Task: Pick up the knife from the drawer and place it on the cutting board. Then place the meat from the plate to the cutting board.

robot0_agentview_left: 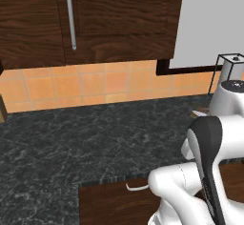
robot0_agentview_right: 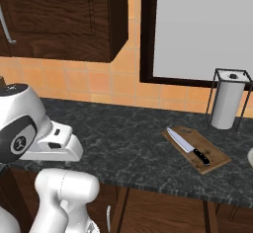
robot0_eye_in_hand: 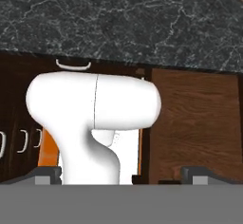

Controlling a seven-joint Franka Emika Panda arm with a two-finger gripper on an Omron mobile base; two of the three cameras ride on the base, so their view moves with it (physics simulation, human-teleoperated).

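Observation:
The knife [robot0_agentview_right: 188, 145], silver blade and black handle, lies diagonally on the brown cutting board [robot0_agentview_right: 213, 154] on the dark counter, at the right in the right base view. A corner of the cutting board [robot0_agentview_left: 201, 111] peeks out beside the arm in the left base view. My gripper [robot0_eye_in_hand: 121, 174] is open with nothing between its fingertips [robot0_eye_in_hand: 47, 173]; it hangs well left of the board and points back down at the cabinet fronts. A pale sliver at the frame's right edge could be the plate [robot0_agentview_right: 251, 158]. The meat is out of view.
A paper towel roll in a black wire stand [robot0_agentview_right: 227, 103] stands behind the board against the tiled wall. Below the counter edge is a wooden drawer front with a curved white handle [robot0_eye_in_hand: 73, 66]. Dark wall cabinets [robot0_agentview_left: 95, 19] hang above.

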